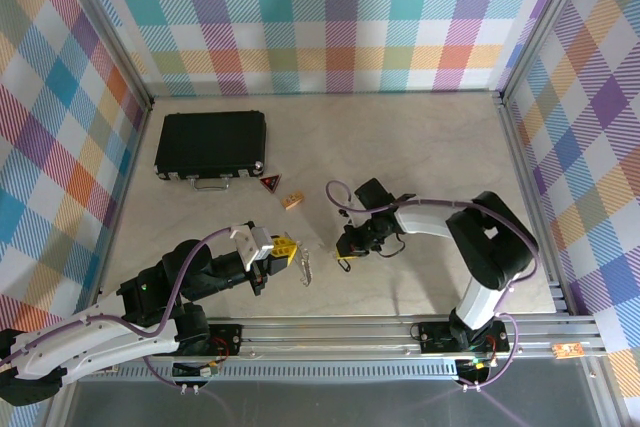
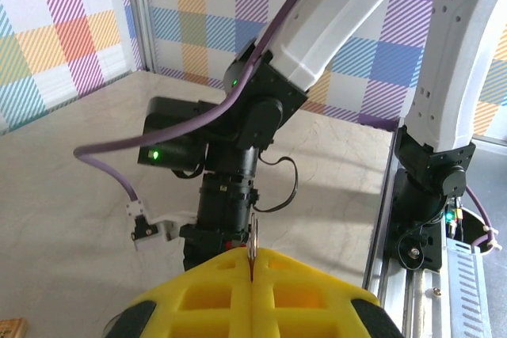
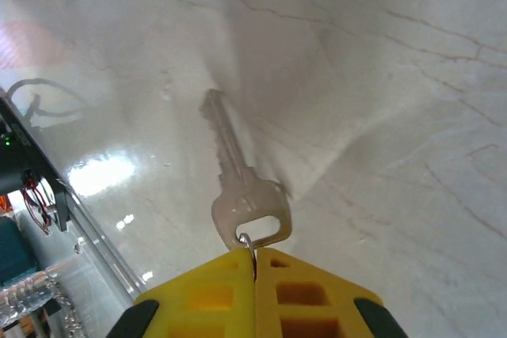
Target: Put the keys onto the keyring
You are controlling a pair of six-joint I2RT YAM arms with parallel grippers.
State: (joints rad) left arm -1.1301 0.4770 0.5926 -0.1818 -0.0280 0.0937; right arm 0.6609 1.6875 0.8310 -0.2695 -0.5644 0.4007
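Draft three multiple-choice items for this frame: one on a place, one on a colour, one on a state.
1. Where on the table does the black case lie?
A. near right corner
B. far left
C. between the two arm bases

2. What colour are the fingers of the right end effector?
A. yellow
B. blue
C. white

3. The right end effector is:
A. open above the key
B. shut on nothing
C. shut on the wire ring through the key's head

Answers:
1. B: the top view shows the case by the left wall, far from the bases.
2. A: both pads show yellow.
3. C: the pads meet on the ring, with the key beyond them.
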